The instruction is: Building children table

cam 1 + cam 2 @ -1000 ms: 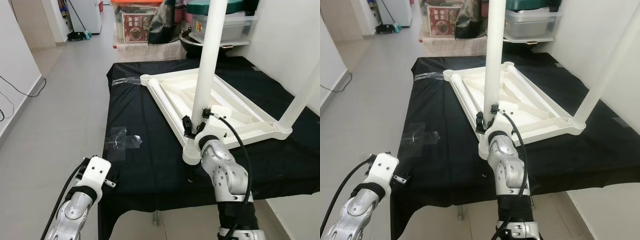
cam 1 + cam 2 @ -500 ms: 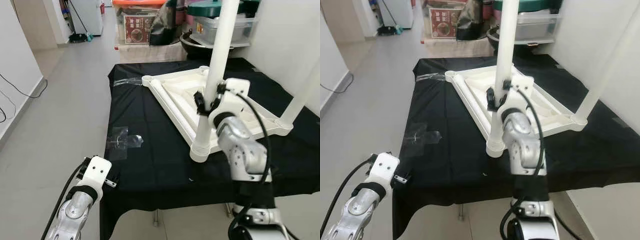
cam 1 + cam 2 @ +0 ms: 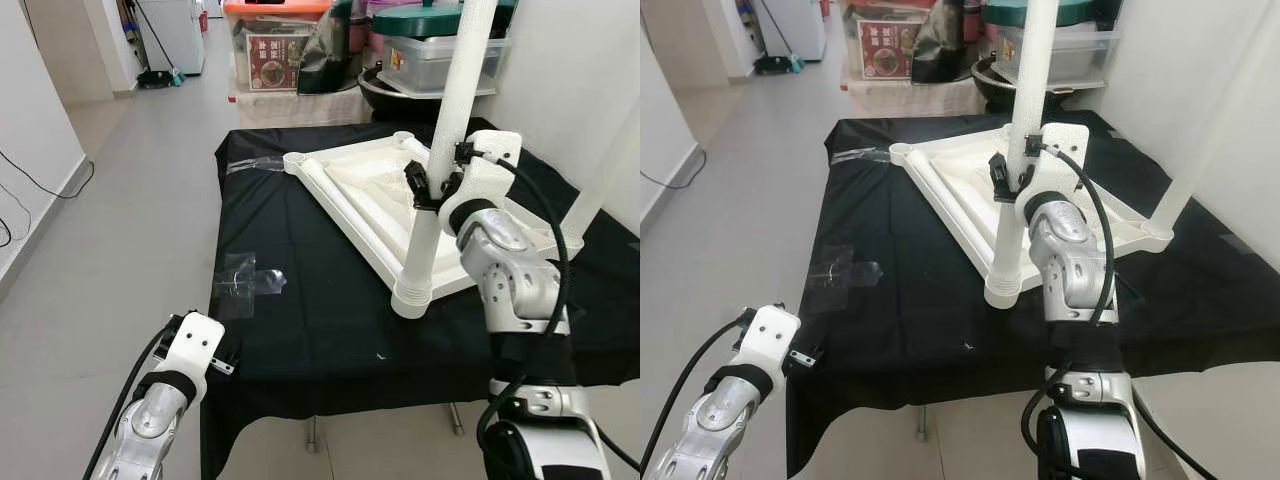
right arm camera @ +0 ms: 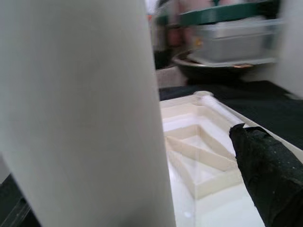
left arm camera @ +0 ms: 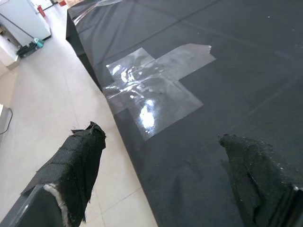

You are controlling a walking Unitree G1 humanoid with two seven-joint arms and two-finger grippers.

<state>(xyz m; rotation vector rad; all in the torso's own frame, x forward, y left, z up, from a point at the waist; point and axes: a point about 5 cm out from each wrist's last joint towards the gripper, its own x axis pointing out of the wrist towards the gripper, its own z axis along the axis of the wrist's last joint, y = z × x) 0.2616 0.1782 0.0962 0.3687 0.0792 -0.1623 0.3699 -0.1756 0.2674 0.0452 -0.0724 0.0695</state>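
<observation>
Risk, as I judge it, is the long white plastic table leg (image 3: 440, 190) tilting out of the near corner socket of the upturned white children's table (image 3: 370, 190) on the black-draped tabletop (image 3: 300, 320), since my right tool (image 3: 436, 186) is open around it mid-height while my spread left tool (image 5: 165, 184) hangs idle.

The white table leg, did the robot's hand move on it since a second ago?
Yes. The right end effector climbed from the base of the table leg to its middle, fingers around it. The tabletop on the black cloth and the left end effector stayed put.
</observation>
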